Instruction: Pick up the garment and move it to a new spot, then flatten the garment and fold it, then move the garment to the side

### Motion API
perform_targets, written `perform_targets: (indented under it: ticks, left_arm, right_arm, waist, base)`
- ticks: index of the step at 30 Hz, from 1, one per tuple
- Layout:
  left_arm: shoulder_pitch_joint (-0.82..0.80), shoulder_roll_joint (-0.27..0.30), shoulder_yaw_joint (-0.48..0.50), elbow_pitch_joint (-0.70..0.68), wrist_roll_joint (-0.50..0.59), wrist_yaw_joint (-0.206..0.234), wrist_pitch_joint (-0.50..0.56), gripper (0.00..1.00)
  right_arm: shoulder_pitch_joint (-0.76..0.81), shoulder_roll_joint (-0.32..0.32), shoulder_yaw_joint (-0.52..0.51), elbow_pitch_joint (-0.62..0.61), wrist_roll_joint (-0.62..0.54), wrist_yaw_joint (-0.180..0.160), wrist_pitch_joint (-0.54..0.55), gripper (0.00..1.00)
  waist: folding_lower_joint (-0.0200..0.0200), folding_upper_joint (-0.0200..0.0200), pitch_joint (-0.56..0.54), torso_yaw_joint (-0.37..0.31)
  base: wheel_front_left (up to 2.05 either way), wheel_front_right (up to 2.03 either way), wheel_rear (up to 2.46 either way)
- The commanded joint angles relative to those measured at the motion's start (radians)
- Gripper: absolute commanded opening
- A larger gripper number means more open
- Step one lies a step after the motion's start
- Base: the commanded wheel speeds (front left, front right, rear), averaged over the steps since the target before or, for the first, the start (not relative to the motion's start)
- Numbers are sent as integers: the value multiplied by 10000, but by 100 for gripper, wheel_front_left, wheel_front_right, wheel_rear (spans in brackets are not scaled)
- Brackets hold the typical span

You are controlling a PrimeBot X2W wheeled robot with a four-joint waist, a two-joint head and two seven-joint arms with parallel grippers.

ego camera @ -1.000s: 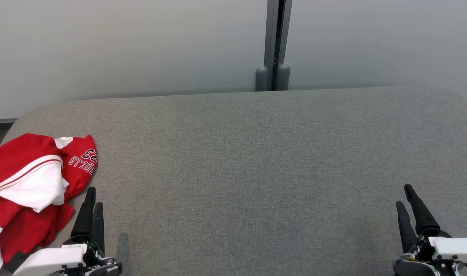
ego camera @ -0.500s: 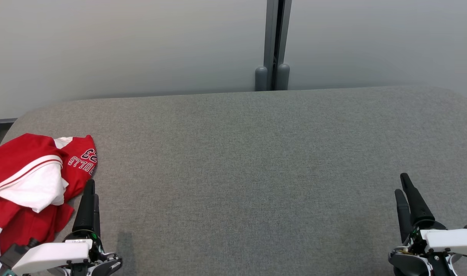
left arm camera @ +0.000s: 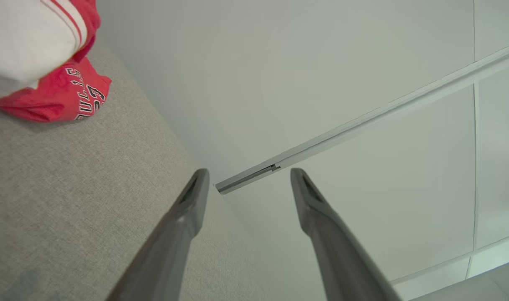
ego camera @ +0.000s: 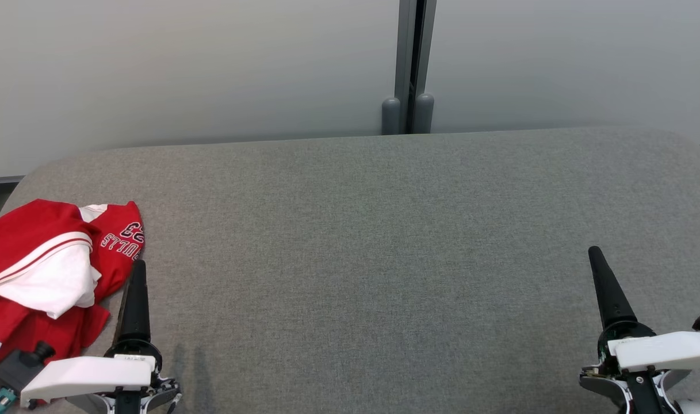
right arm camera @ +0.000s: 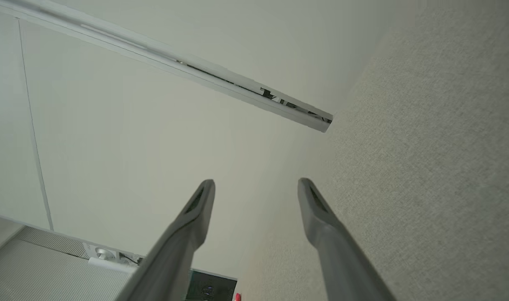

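Both wrists had rolled since the earlier frames, turning each pair of dark fingers (ego camera: pixel 136 310) edge-on, tips further up the frame. The left gripper (ego camera: pixel 137 265) and right gripper (ego camera: pixel 595 252) stood wide and empty. The crumpled red-and-white jersey (ego camera: pixel 45 270) lay at the lower left of the grey fabric tabletop (ego camera: pixel 384 259), just left of the left gripper, far from the right.

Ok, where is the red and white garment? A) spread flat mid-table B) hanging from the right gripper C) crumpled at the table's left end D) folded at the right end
C: the garment lies bunched at the left end of the table, beside the left gripper.
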Motion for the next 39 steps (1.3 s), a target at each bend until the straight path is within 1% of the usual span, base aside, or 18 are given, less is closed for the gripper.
perform_targets:
  ticks: [1,3,7,8,15,18,21,23,39]
  left_arm:
    - [-89,89,-23,-232,671,-38,-128,100]
    - [-76,92,-27,-281,1221,-28,-198,100]
    - [-73,95,-70,-441,2306,154,-341,100]
    - [-73,95,-70,-441,2306,154,-341,100]
    - [26,102,-266,-544,3902,409,-575,100]
    - [47,106,-341,-526,4471,554,-672,100]
    - [47,109,-381,-514,4803,748,-764,100]
    - [57,110,-418,-505,5014,787,-817,100]
    - [97,124,-527,-604,6623,912,-1266,100]
  right_arm:
    - [-273,-204,107,-176,-810,10,-156,100]
    - [-291,-211,171,-161,-1371,11,-229,100]
    - [-315,-178,186,-187,-2340,12,-372,100]
    - [-315,-178,186,-187,-2340,12,-372,100]
    - [-342,-169,242,-307,-4303,13,-602,100]
    - [-340,-163,379,-318,-4876,13,-699,100]
    - [-332,-149,457,-335,-5305,14,-799,100]
    - [-333,-145,486,-330,-5565,15,-854,100]
    - [-452,-89,562,-134,-7306,18,-1302,100]
  waist:
    - [0,0,15,3]
    - [0,0,26,10]
    - [0,0,48,24]
    - [0,0,48,24]
    - [0,0,51,8]
    - [0,0,49,2]
    - [0,0,54,2]
    - [0,0,65,2]
    - [0,0,108,12]
  base:
    - [0,0,0]
    - [0,0,0]
    - [0,0,0]
    - [0,0,0]
    - [0,0,0]
    - [0,0,0]
    - [0,0,0]
    - [0,0,0]
    - [0,0,0]
